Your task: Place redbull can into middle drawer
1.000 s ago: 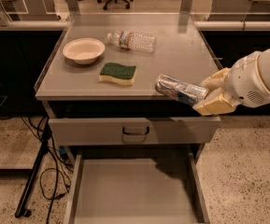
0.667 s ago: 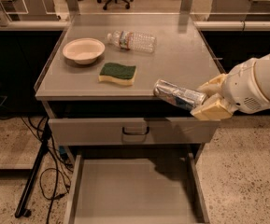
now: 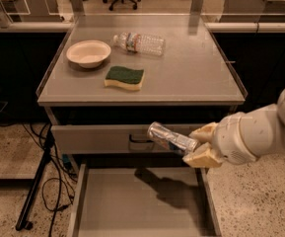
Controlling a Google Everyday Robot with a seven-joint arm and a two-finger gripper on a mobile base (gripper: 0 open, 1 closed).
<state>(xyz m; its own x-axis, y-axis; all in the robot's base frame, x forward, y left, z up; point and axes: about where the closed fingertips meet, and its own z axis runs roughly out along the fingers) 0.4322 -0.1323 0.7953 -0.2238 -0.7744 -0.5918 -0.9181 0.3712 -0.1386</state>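
Observation:
My gripper (image 3: 197, 144) comes in from the right on a white arm and is shut on the redbull can (image 3: 170, 138), a slim silver and blue can held lying on its side, pointing left. The can hangs in front of the closed top drawer front and above the open middle drawer (image 3: 137, 201), a wide shallow grey drawer with a flat floor. The can's shadow falls on the drawer floor at the right.
On the cabinet top (image 3: 196, 73) lie a white bowl (image 3: 88, 53), a green and yellow sponge (image 3: 125, 77) and a clear plastic water bottle (image 3: 139, 43). The closed top drawer has a loop handle (image 3: 139, 143). A stand and cables (image 3: 43, 181) are on the floor at the left.
My gripper has come down with the can from the level of the cabinet top to in front of the top drawer, above the open middle drawer.

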